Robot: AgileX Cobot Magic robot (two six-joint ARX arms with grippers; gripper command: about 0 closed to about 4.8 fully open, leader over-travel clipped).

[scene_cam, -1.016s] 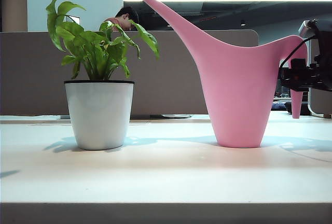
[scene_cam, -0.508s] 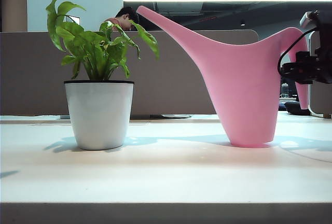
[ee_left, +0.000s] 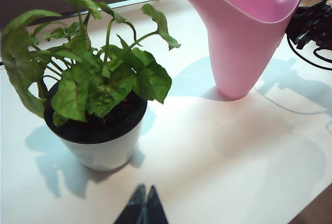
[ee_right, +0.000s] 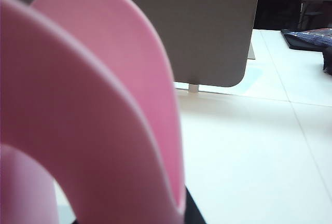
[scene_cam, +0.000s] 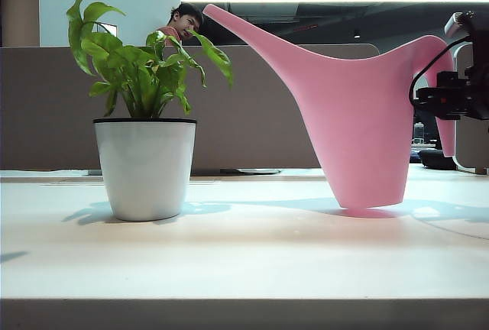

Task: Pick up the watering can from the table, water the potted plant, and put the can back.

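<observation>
On the table (scene_cam: 244, 253), toward its right side, the watering can (scene_cam: 359, 124) is tilted with its spout angled up and over toward the potted plant (scene_cam: 145, 154); its base is lifted just clear of the tabletop. Its shadow falls on the tabletop beside it. Right tool (scene_cam: 447, 101) is at the can's thin curved handle at the far right of the exterior view, dark hardware and a black cable crowding the spot; the right wrist view is filled by the blurred pink handle close up, with the tool's dark tip just below it, so the tool appears clamped on the handle. Potted plant stands upright toward the table's left side, well apart from the can, white pot with thin black rim, wavy green leaves; the spout tip sits just beside the uppermost right leaf in the exterior view. Left tool (ee_left: 143, 206) hovers over the table's front edge near the pot, its two dark fingertips pressed together, holding nothing. A person's head (scene_cam: 185, 21) shows behind a grey partition (scene_cam: 252, 108) beyond the table.
</observation>
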